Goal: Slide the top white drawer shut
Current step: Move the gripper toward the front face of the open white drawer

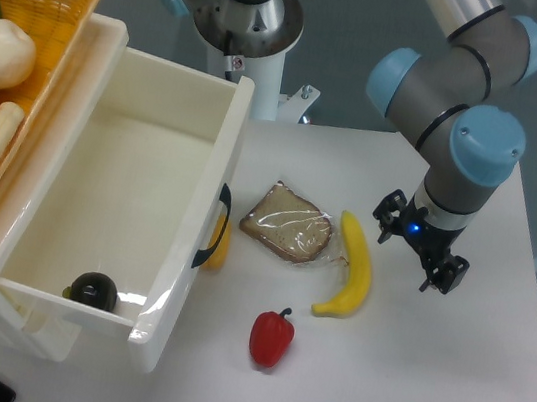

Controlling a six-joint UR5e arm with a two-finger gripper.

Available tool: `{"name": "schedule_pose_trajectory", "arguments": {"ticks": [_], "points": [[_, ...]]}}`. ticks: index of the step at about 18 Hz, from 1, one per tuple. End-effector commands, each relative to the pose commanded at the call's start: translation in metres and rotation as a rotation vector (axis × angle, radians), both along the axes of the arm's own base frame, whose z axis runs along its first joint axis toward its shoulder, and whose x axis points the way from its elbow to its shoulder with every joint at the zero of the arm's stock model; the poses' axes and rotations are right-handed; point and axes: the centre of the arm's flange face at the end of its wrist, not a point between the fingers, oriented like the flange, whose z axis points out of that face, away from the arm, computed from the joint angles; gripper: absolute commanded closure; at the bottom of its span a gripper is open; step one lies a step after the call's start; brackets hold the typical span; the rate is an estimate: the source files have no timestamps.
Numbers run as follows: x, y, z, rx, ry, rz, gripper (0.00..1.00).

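Drawer (111,208) stands open, handle (216,229) facing the bread (288,223). Gripper (421,252) hangs well apart, holding nothing; jaws wide open. An off-centre push risks skewing and jamming.
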Motion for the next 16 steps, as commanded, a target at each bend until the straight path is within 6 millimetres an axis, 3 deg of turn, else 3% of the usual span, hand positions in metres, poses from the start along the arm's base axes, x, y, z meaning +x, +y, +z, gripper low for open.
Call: {"name": "schedule_pose_trajectory", "arguments": {"ticks": [5,11,16], "points": [[0.006,0.002,-0.005,-0.001,-0.014,0.012,0.0],[0.03,-0.006,-0.022,0.007,-0.032,0.062,0.0],[0.055,0.015,-0.027,0.012,-0.06,0.139,0.0]]}}
